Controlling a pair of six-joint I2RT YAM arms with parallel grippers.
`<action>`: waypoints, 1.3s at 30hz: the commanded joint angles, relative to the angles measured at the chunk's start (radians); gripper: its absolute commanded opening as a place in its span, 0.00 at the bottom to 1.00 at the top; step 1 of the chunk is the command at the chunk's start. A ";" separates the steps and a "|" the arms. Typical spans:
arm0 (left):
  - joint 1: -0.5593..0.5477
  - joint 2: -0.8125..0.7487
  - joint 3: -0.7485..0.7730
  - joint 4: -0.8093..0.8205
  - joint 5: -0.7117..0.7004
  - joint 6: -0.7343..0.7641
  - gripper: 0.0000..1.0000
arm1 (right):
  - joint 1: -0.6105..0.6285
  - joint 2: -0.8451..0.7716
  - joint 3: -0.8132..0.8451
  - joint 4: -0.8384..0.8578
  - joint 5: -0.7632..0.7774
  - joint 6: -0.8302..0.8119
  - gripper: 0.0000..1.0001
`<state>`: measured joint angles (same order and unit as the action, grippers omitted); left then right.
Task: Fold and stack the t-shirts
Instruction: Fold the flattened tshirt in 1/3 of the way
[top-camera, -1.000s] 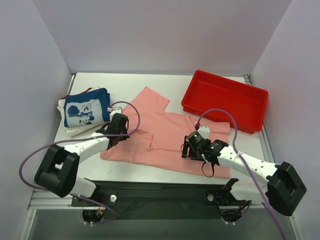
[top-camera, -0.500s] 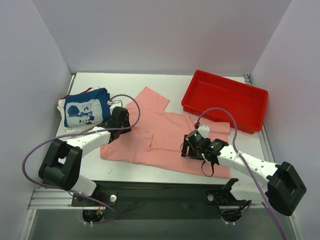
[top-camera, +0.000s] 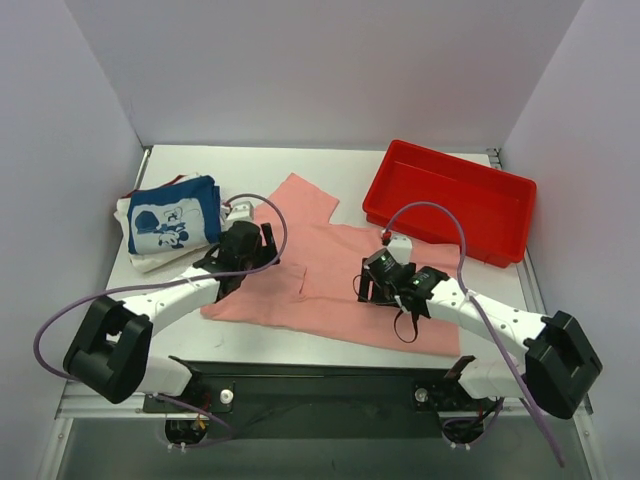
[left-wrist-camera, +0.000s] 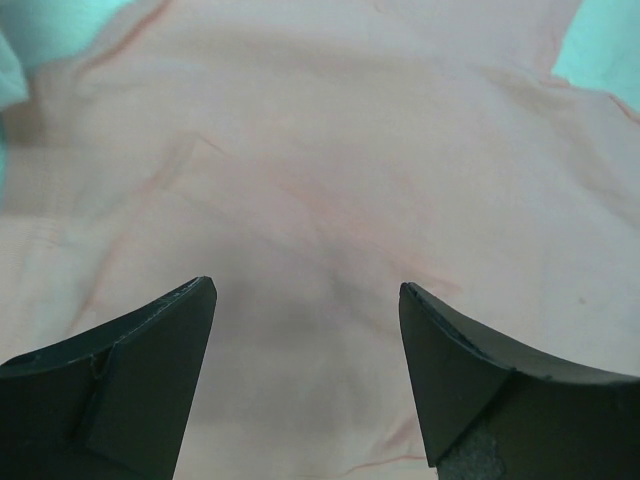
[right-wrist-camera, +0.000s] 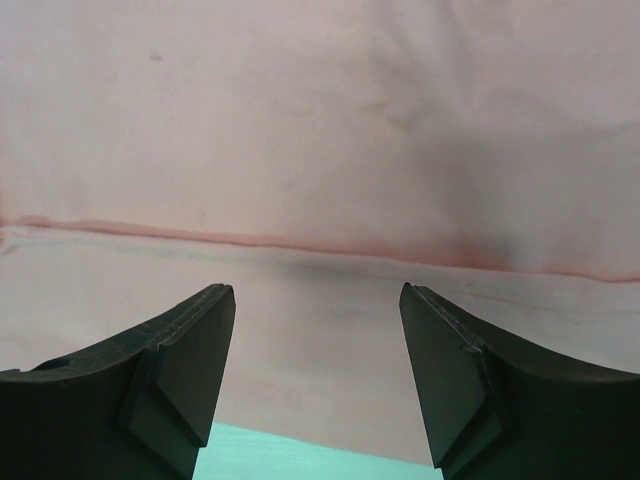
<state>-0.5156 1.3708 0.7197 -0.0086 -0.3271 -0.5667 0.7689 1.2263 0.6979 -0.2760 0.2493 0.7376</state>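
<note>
A salmon-pink t-shirt (top-camera: 325, 262) lies spread flat across the middle of the table, one sleeve pointing to the back. My left gripper (top-camera: 262, 248) hovers over its left part, open, with only pink cloth (left-wrist-camera: 320, 150) showing between the fingers (left-wrist-camera: 150, 350). My right gripper (top-camera: 368, 285) hangs open over the shirt's right half. In the right wrist view a folded edge of the pink cloth (right-wrist-camera: 320, 120) runs across just ahead of the gripper (right-wrist-camera: 317, 287). A folded navy t-shirt with a white mouse print (top-camera: 170, 222) tops a pile at the left, with a white one (top-camera: 150, 262) under it.
A red plastic tray (top-camera: 460, 161) stands at the back right, close to the pink shirt's back right corner. Purple cables loop up from both wrists. White walls close in the table on the left, back and right.
My left gripper has gone from shut to open, letting go of the pink cloth, and shifted a little right. The right gripper has slid slightly toward the back left, still open.
</note>
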 joint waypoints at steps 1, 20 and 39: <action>-0.046 -0.003 -0.069 0.107 0.062 -0.054 0.85 | -0.017 0.064 0.038 -0.012 0.084 -0.037 0.68; -0.060 -0.186 -0.408 0.151 0.051 -0.257 0.89 | 0.032 0.187 -0.123 0.075 -0.010 0.134 0.67; -0.124 -0.549 -0.490 -0.116 -0.049 -0.323 0.89 | 0.175 0.085 -0.126 -0.041 0.110 0.240 0.68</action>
<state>-0.6247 0.8627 0.2192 -0.0238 -0.3256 -0.8780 0.9325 1.3304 0.5716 -0.1802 0.3511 0.9485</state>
